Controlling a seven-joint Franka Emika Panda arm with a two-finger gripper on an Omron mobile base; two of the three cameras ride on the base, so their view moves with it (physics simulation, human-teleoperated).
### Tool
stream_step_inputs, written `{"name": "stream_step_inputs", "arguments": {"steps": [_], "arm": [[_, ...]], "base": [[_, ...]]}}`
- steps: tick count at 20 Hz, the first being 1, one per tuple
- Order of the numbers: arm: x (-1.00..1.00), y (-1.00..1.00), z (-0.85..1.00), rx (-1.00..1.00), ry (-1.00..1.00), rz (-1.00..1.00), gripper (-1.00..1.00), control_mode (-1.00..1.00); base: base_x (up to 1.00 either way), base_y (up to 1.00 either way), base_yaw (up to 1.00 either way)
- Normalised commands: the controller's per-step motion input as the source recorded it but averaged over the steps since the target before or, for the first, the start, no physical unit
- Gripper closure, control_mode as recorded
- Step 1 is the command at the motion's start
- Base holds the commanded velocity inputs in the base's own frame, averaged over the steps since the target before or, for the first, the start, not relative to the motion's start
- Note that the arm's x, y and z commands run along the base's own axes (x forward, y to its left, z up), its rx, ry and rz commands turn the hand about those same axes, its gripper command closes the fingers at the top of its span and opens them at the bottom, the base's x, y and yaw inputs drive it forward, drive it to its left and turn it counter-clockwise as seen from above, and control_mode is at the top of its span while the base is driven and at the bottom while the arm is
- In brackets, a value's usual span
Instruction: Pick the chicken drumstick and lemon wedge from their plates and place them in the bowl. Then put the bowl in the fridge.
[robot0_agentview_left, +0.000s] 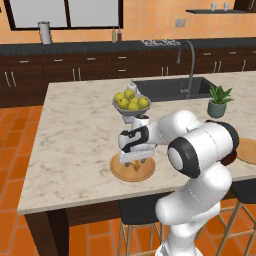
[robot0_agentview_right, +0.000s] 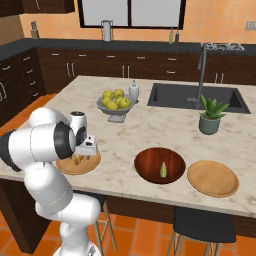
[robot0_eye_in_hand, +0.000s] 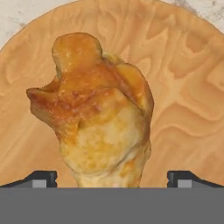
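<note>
Chicken drumstick (robot0_eye_in_hand: 98, 118), lumpy golden-brown piece, lies on round tan wooden plate (robot0_agentview_right: 89, 163) near front left edge of bench (robot0_agentview_left: 75, 135). Fingers (robot0_eye_in_hand: 43, 178) spread, straddling it, not yet pinching. Pale lemon wedge (robot0_agentview_right: 162, 170) already in glossy dark reddish-brown wooden bowl (robot0_agentview_right: 145, 160). Step in hand, by my reading: drumstick pickup. Next: close, lift, carry to bowl.

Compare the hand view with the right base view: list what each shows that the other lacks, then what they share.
Hand view alone: the drumstick's lumpy golden skin close up, with one dark fingertip on each side of it, wide apart.

Right base view alone: the lemon wedge lying in the dark bowl, the second plate bare, the fruit bowl, the sink and the potted plant.

Both: the chicken drumstick on its wooden plate.
</note>
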Motion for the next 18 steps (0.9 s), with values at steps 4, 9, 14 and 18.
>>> {"name": "stream_step_inputs", "arguments": {"steps": [4, 9, 14, 18], "arm": [[0.02, 0.15, -0.57, -0.02, 0.03, 0.00, 1.00, -1.00], [-0.03, 0.21, -0.38, -0.02, 0.00, 0.00, 1.00, -1.00], [-0.61, -0.03, -0.05, 0.00, -0.08, 0.00, 1.00, -1.00], [-0.77, -0.16, 0.19, 0.00, -0.20, 0.00, 1.00, -1.00]], "base": [[0.00, 0.00, 0.00], [0.00, 0.00, 0.00], [0.00, 0.00, 0.00], [0.00, 0.00, 0.00]]}}
